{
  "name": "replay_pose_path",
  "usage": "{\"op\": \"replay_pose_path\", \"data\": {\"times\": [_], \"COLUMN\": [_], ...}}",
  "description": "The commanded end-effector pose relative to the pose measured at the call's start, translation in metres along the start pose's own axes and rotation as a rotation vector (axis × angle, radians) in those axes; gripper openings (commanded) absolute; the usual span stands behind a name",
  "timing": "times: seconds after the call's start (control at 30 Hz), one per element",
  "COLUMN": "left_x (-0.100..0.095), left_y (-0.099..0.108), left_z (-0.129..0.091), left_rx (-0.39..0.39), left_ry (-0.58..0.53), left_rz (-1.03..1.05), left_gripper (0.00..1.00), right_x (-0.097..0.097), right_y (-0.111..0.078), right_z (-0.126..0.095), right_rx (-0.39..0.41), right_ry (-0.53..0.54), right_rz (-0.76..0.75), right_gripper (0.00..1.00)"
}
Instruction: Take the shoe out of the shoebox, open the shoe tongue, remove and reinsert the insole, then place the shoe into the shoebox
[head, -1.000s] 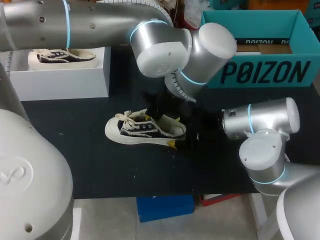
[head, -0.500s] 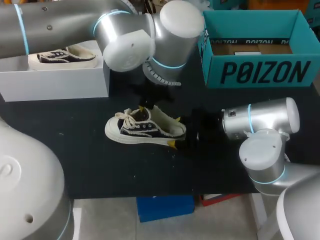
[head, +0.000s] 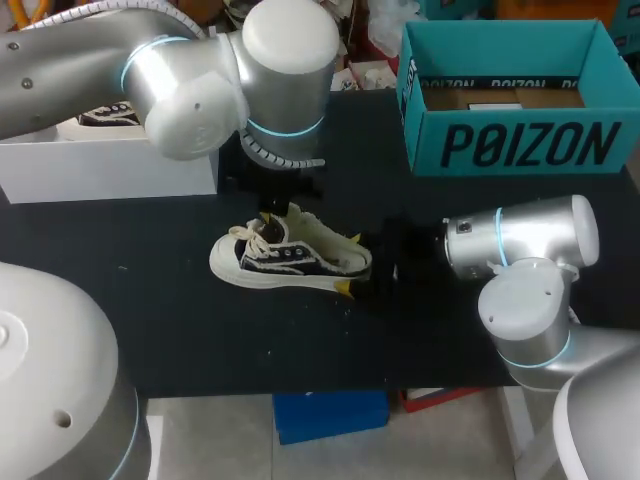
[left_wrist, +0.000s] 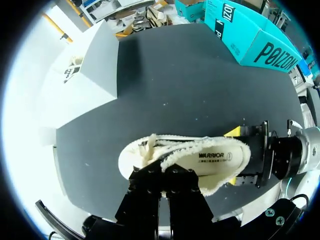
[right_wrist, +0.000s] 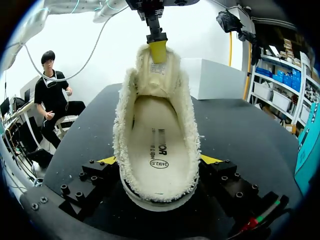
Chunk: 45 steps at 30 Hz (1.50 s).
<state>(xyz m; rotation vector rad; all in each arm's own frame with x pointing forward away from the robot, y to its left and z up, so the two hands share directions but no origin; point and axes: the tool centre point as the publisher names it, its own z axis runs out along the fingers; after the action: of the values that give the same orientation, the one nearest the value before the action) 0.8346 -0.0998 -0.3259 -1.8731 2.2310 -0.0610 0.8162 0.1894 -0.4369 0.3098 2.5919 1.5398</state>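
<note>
A dark low sneaker (head: 285, 258) with cream fleece lining lies on the black table, toe to the left. My right gripper (head: 350, 263) holds its heel, one yellow tip on each side. In the right wrist view the shoe (right_wrist: 157, 145) sits between the right gripper's (right_wrist: 160, 160) fingers, and the printed insole (right_wrist: 159, 150) shows inside. My left gripper (head: 268, 215) hangs over the laces, shut on the raised tongue (right_wrist: 156, 70). In the left wrist view its dark fingers (left_wrist: 167, 175) press together at the edge of the shoe's (left_wrist: 200, 160) opening. The teal shoebox (head: 510, 100) stands open at the back right.
A white box (head: 110, 160) stands at the back left with a second sneaker (head: 105, 113) in it. The left arm's big elbow (head: 240, 80) hangs over the table's back middle. Bare black table lies in front of the shoe.
The left arm has swung to the left over the table while its gripper stayed at the tongue, which now stands higher. The right arm and the shoe's heel have not moved.
</note>
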Motion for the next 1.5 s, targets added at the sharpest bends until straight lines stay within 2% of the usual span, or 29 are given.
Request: {"op": "replay_pose_path", "data": {"times": [0.03, 0.47, 1.03, 1.5], "left_x": [-0.013, -0.032, -0.032, -0.044], "left_y": [0.004, 0.001, -0.006, 0.006], "left_z": [0.004, 0.008, 0.000, 0.020], "left_rx": [0.017, 0.034, 0.054, 0.043], "left_ry": [0.161, 0.246, 0.322, 0.331], "left_rz": [-0.014, -0.108, -0.200, -0.126], "left_gripper": [0.00, 0.00, 0.00, 0.00], "right_x": [0.000, 0.000, 0.000, 0.000], "right_y": [-0.001, -0.001, -0.001, -0.001], "right_z": [0.004, 0.004, 0.004, 0.004], "right_rx": [0.003, 0.003, 0.003, 0.003], "right_ry": [-0.001, -0.001, -0.001, -0.001], "right_rz": [0.002, 0.002, 0.002, 0.002], "right_gripper": [0.00, 0.00, 0.00, 0.00]}}
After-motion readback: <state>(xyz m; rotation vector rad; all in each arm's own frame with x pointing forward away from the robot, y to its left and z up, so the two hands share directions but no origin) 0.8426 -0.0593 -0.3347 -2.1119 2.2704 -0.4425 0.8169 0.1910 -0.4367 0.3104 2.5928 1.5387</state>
